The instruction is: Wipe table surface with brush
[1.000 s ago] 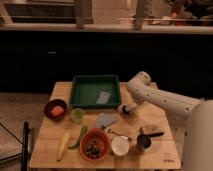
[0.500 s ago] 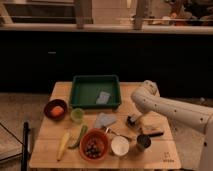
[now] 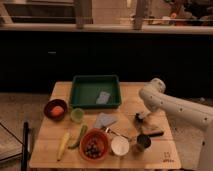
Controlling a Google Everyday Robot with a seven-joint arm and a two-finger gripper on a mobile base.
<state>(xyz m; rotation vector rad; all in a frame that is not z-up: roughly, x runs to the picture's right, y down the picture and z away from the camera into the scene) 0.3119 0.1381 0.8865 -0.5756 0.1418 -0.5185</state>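
The light-wood plank desk (image 3: 60, 150) stands in a dim room with a dark counter behind. The end effector (image 3: 140, 118) hangs low over its right side; whether it is open or closed cannot be told. The small dark-headed brush (image 3: 143, 141) lies just in front of it. Left of that sit a white round cup (image 3: 120, 145) and an orange bowl (image 3: 94, 144) of dark berries. Farther left and behind, a green rectangular tray (image 3: 80, 95) holds a pale card (image 3: 103, 97).

On the bench (image 3: 60, 90), around one green tray (image 3: 96, 91): three bowls, one green cup (image 3: 77, 115), one dark cup (image 3: 143, 141), one spoon (image 3: 117, 133), one brush (image 3: 140, 117) under the one gripper (image 3: 142, 116).
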